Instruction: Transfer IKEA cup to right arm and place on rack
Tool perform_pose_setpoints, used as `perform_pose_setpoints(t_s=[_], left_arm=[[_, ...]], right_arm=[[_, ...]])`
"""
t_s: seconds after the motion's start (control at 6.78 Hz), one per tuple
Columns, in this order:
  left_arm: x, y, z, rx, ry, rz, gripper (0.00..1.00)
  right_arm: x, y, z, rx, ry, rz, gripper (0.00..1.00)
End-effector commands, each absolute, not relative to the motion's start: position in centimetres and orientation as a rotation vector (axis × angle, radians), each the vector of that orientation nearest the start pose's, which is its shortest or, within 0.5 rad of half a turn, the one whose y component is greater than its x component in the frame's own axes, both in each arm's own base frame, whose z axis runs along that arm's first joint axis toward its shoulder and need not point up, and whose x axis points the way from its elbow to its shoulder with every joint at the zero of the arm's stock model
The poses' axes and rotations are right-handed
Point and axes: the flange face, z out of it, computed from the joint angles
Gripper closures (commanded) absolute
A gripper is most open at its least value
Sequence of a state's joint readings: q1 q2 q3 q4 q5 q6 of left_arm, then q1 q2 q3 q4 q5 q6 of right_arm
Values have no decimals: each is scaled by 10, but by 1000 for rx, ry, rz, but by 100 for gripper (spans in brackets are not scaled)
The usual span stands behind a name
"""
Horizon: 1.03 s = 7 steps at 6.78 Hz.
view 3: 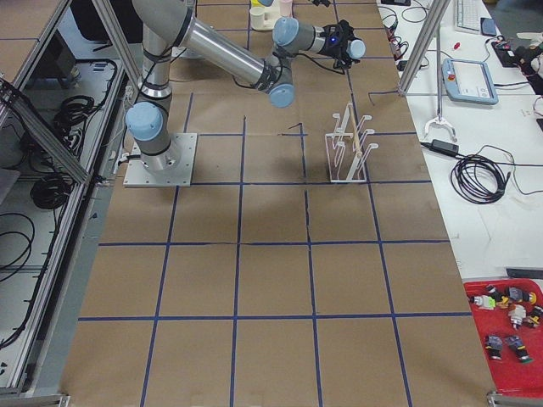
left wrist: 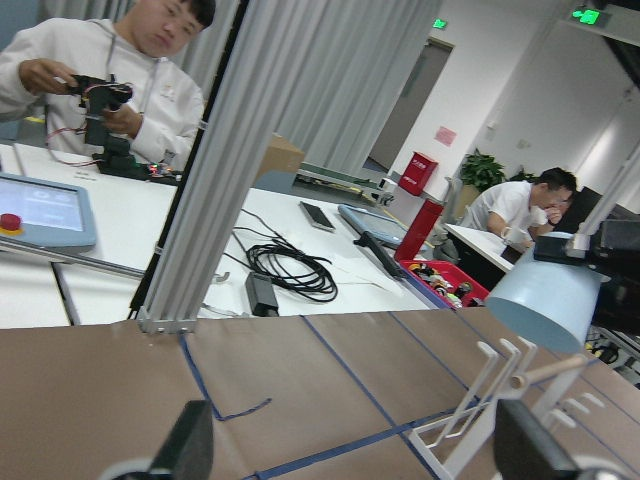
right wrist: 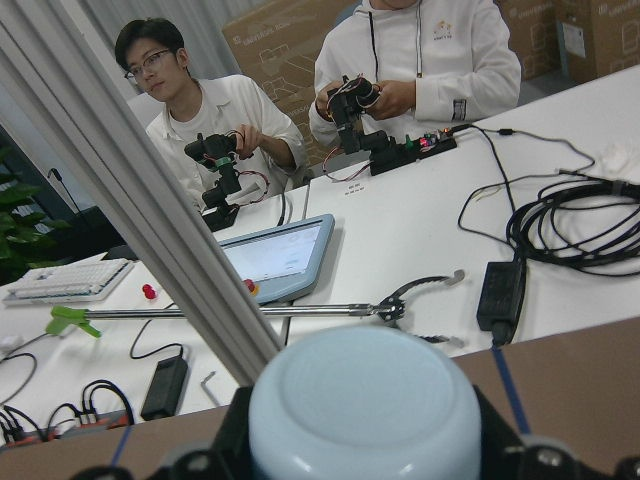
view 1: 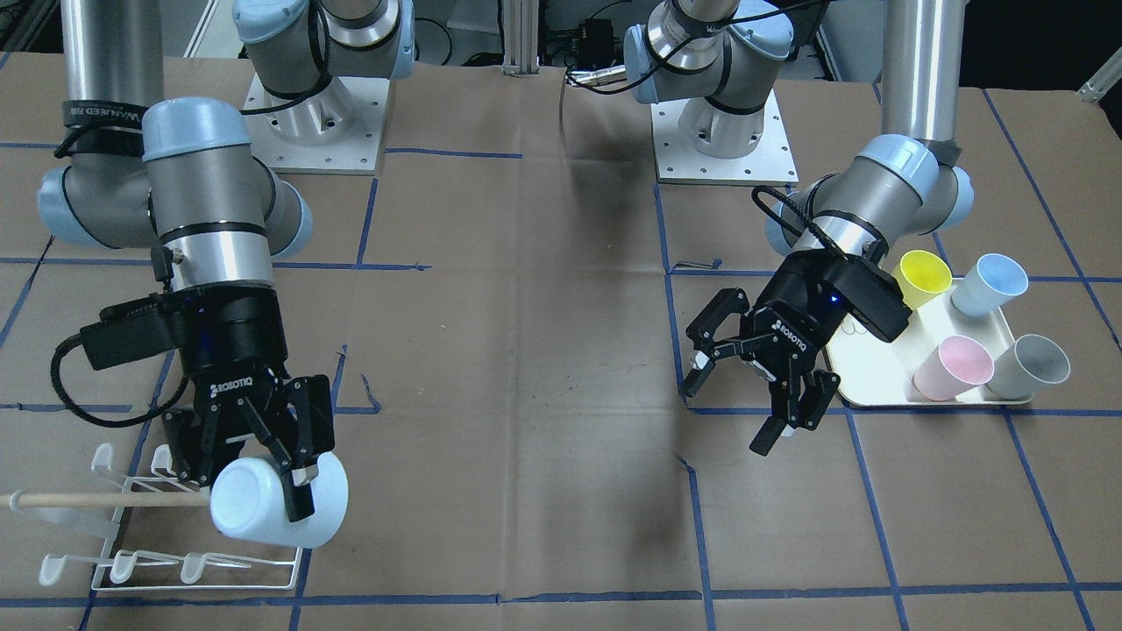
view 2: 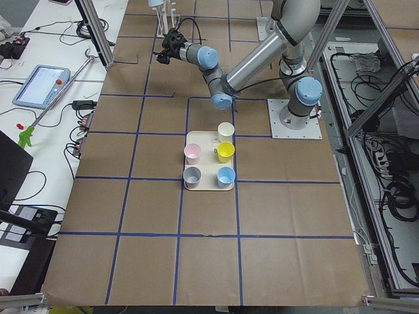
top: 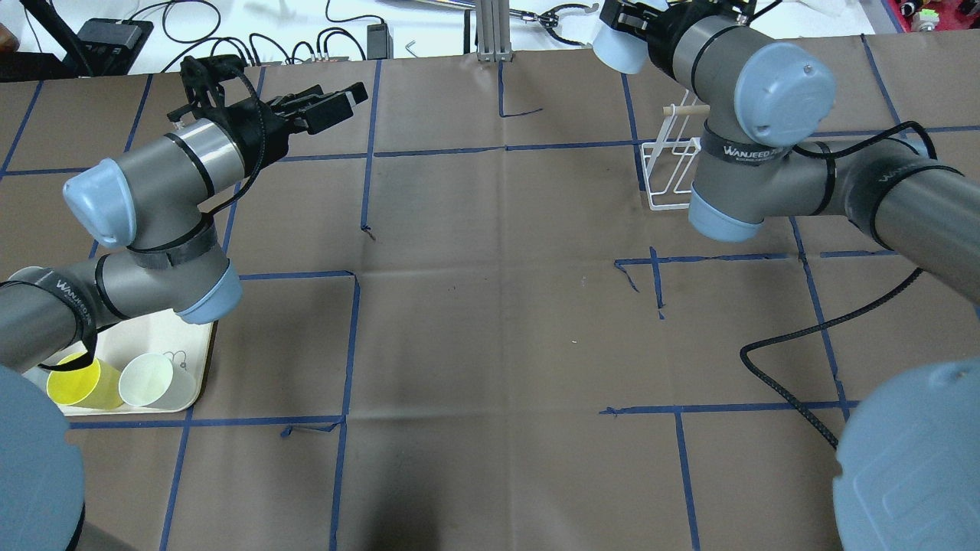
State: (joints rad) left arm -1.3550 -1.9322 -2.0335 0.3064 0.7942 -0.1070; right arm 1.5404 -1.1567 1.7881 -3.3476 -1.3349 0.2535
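Note:
My right gripper is shut on a pale blue cup. It holds the cup on its side just above the white wire rack, next to the rack's wooden dowel. In the right wrist view the cup's base fills the space between the fingers. In the overhead view the cup is beyond the rack. My left gripper is open and empty, beside the cream tray. The left wrist view shows the cup over the rack.
The cream tray holds several cups, among them yellow, blue, pink and grey. Brown paper with blue tape lines covers the table. Operators sit at desks past the table's far edge.

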Motion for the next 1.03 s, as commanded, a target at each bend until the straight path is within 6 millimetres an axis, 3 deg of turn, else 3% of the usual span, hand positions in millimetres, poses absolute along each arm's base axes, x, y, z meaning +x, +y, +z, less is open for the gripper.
perform_pose_setpoints(t_s=[0.0, 0.29, 0.44, 0.59, 0.88], left_arm=[[-108, -580, 329, -9, -2440, 1165, 1], [-149, -597, 358, 56, -2744, 884, 1], [-171, -596, 376, 46, -2885, 713, 0], [-178, -590, 402, 43, -2950, 510, 0], [-163, -559, 442, 35, -3113, 126, 0]], right_arm=[[88, -659, 351, -42, 2515, -1622, 71], [62, -667, 336, -16, 2550, -1610, 71], [59, -667, 327, -27, 2566, -1593, 71], [57, -670, 316, -45, 2583, -1581, 71], [56, -662, 293, -28, 2612, -1531, 70]])
